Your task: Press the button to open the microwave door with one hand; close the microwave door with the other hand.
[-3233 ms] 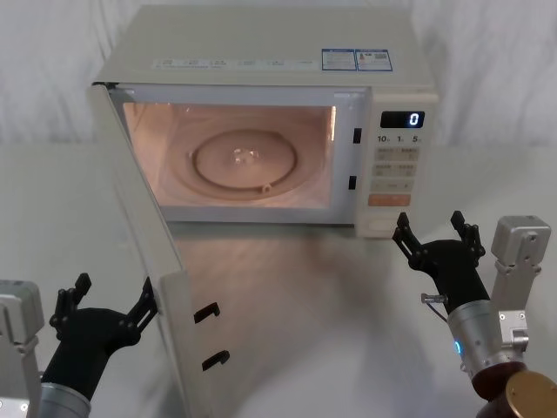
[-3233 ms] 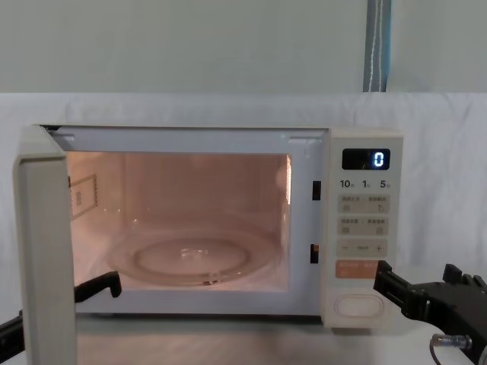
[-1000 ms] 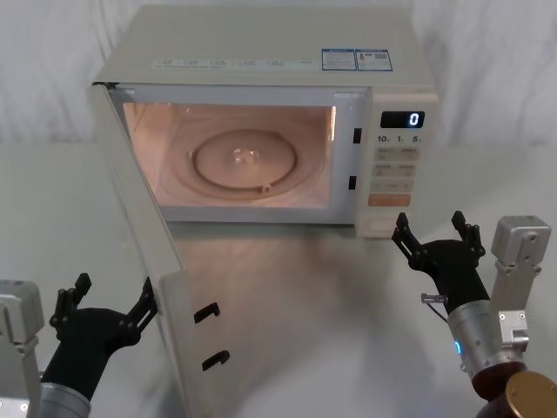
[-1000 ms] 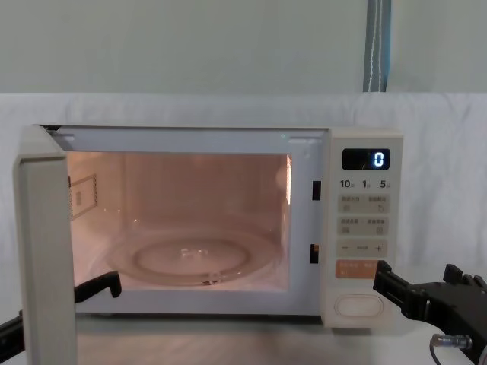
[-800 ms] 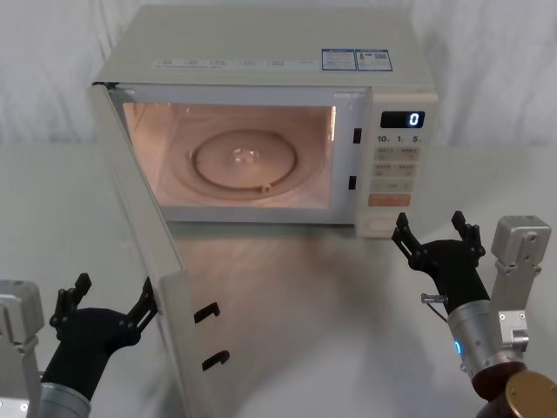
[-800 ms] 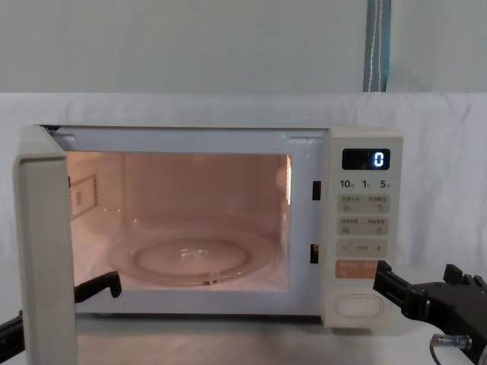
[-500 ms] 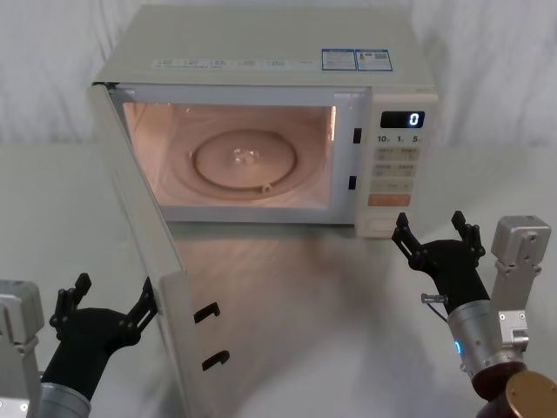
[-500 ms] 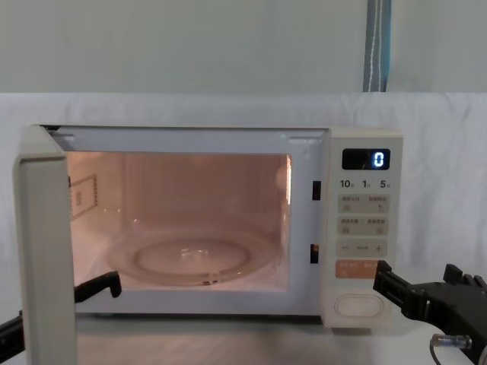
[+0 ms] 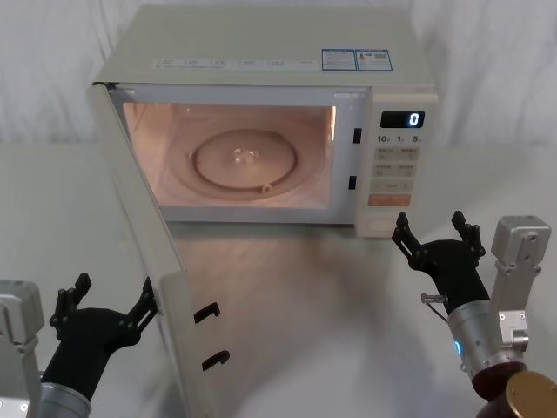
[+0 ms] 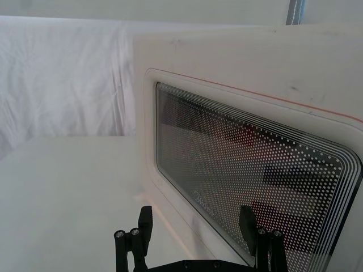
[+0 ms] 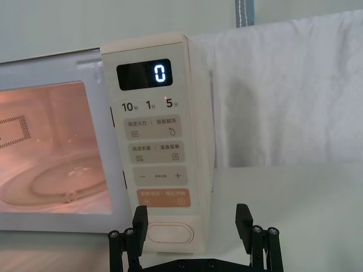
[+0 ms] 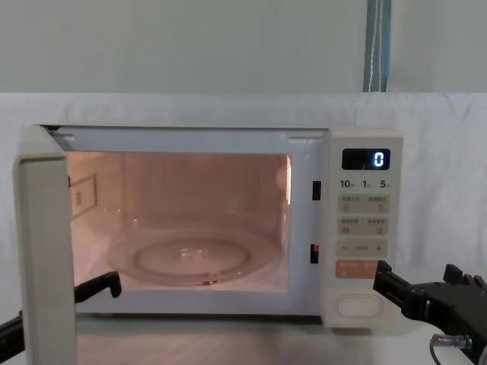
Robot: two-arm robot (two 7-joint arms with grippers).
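Claw prongs stood apart on both arms. Left claw hovered low on the outer side of the microwave door, close beside its free edge, with bare worktop open to its left. Right claw hung just in front of the control panel, near the oval door button, with open worktop on its right. Door stood swung wide on its left hinge, two black latch hooks projecting from its free edge. Lit cavity held a glass turntable and nothing else visible. Left wrist view showed the door's dotted window from outside; right wrist view showed the display reading 0.
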